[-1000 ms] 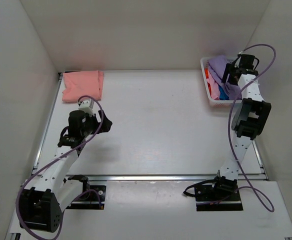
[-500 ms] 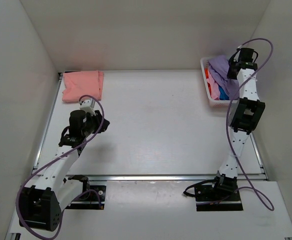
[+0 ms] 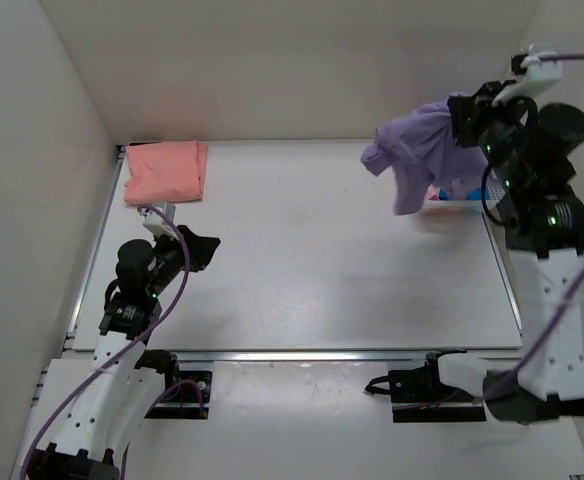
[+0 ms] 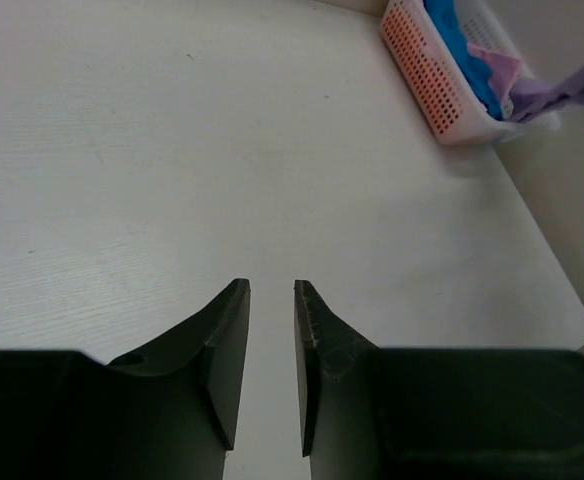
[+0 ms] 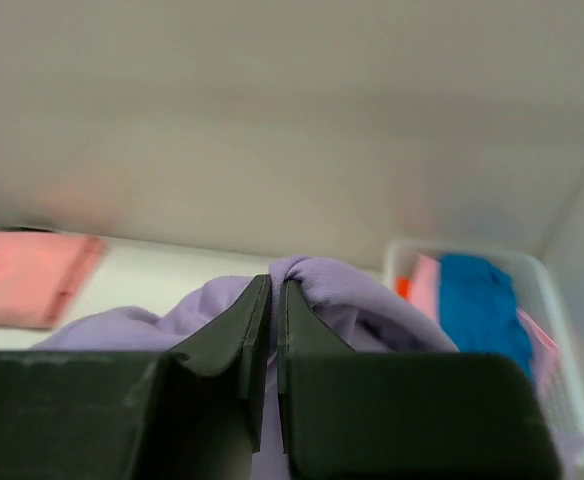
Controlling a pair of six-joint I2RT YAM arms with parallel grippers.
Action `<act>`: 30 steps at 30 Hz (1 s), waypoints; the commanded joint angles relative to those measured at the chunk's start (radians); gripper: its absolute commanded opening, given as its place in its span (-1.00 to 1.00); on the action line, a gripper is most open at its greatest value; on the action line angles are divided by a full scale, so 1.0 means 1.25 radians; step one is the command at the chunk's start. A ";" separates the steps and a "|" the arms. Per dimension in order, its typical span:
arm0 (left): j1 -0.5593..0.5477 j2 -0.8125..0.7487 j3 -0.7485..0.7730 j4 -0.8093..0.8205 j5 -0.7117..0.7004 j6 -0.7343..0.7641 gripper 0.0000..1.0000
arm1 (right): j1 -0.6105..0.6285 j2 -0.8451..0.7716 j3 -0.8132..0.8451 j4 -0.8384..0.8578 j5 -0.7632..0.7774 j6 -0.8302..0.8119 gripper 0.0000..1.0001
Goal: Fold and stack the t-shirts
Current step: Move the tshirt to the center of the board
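My right gripper (image 3: 464,112) (image 5: 274,285) is shut on a fold of the large lavender t-shirt (image 3: 412,150) (image 5: 372,295). The shirt hangs in the air at the back right, above and left of the white basket (image 3: 459,203). More t-shirts lie in the basket (image 5: 557,300): a blue one (image 5: 477,300) and a pink one (image 5: 427,285). A folded salmon-pink t-shirt (image 3: 165,170) lies flat at the back left corner. My left gripper (image 3: 208,246) (image 4: 272,292) hovers over bare table at the left, its jaws a narrow gap apart with nothing between them.
White walls close in the table on the left, back and right. In the left wrist view the basket (image 4: 422,70) stands far off at the back right, with blue cloth (image 4: 457,40) and the lavender shirt (image 4: 562,95) at its end.
My right gripper has shut on the lavender t-shirt and lifted it up and out of the basket, toward the left. My left gripper's jaws have narrowed and that arm has drawn back slightly.
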 commanded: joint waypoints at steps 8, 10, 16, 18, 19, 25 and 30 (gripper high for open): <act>0.009 -0.097 0.001 -0.070 0.011 -0.059 -0.28 | 0.318 0.043 -0.249 0.044 -0.012 0.078 -0.99; 0.007 -0.097 -0.003 -0.083 0.013 -0.058 -0.23 | 0.361 0.107 -0.238 0.012 -0.034 0.083 -0.99; -0.027 -0.064 -0.020 -0.075 0.030 -0.057 0.09 | 0.388 0.177 -0.286 0.040 -0.047 0.128 -0.16; -0.057 -0.040 -0.034 -0.053 0.035 -0.065 0.11 | 0.337 0.151 -0.336 0.068 -0.061 0.149 0.01; -0.078 -0.008 -0.042 -0.038 0.029 -0.072 0.09 | 0.304 0.139 -0.367 0.069 -0.083 0.159 0.01; -0.226 0.159 -0.050 0.053 -0.048 -0.109 0.17 | 0.215 0.082 -0.483 0.044 -0.091 0.151 0.01; -0.345 0.350 -0.023 0.113 -0.079 -0.179 0.21 | 0.154 0.034 -0.619 0.090 -0.125 0.154 0.01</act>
